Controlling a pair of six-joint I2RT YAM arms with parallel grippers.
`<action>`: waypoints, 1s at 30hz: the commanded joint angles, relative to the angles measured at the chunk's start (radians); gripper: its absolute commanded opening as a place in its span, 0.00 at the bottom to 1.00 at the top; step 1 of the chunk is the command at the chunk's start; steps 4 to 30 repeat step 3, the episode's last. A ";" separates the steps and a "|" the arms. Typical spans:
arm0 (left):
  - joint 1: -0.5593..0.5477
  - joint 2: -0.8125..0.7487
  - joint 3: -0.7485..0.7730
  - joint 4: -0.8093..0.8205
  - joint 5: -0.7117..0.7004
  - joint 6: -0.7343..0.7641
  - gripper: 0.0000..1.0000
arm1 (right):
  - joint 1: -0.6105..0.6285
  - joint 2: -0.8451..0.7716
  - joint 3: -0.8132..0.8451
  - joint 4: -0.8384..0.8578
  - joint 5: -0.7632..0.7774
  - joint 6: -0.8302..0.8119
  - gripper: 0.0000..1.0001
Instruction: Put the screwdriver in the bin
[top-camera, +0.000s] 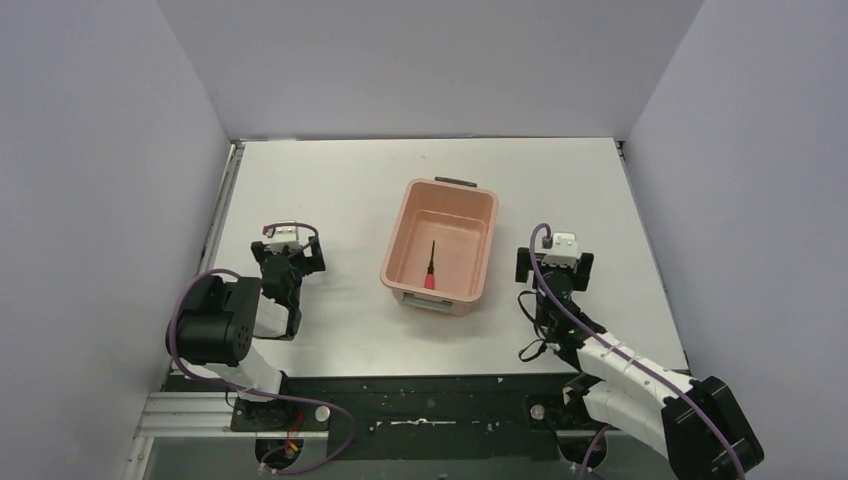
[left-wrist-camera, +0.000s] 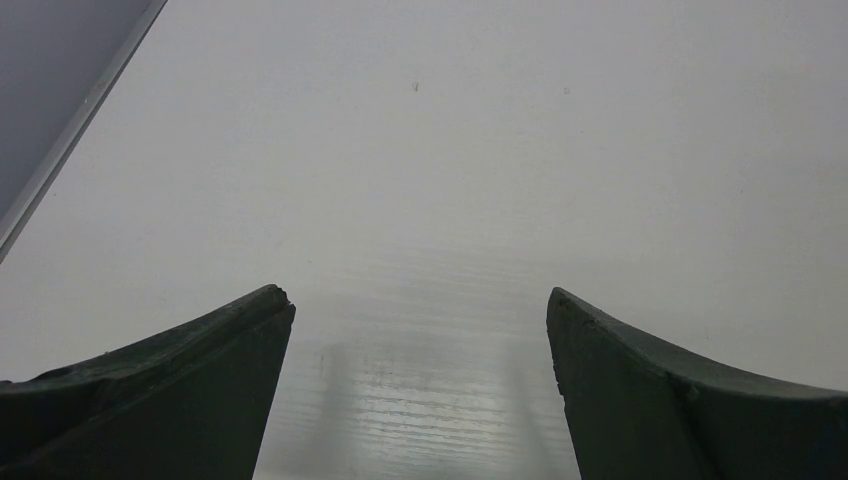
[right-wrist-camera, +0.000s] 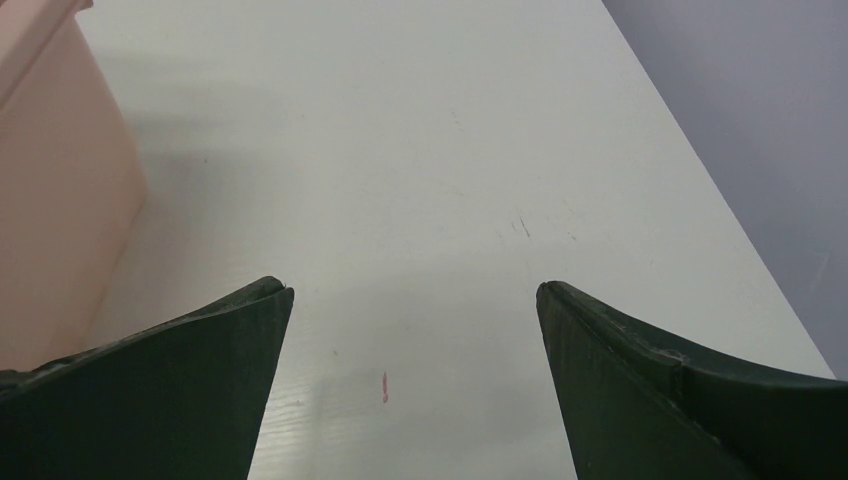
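Nearest you, your left gripper (left-wrist-camera: 418, 300) hung over the table (top-camera: 330, 190) with its fingers spread wide, holding nothing. Your right gripper (right-wrist-camera: 413, 290) was spread the same way and also held nothing, near the bin (top-camera: 398, 240) on its right side. Farther out, the screwdriver (top-camera: 431, 268) lay on the bin's floor, red handle toward you.

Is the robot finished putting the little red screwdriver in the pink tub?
It looks done: the small red-handled screwdriver lies inside the salmon-pink rectangular plastic bin. Nothing is in hand: the left gripper and right gripper are open and empty over the white table. Nothing seems left.
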 joint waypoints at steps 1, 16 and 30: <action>0.000 -0.007 0.013 0.019 0.013 0.009 0.97 | -0.014 -0.021 -0.001 0.120 -0.026 0.022 1.00; 0.000 -0.010 0.009 0.024 0.014 0.009 0.97 | -0.021 -0.019 0.001 0.117 -0.029 0.026 1.00; 0.000 -0.010 0.009 0.024 0.014 0.009 0.97 | -0.021 -0.019 0.001 0.117 -0.029 0.026 1.00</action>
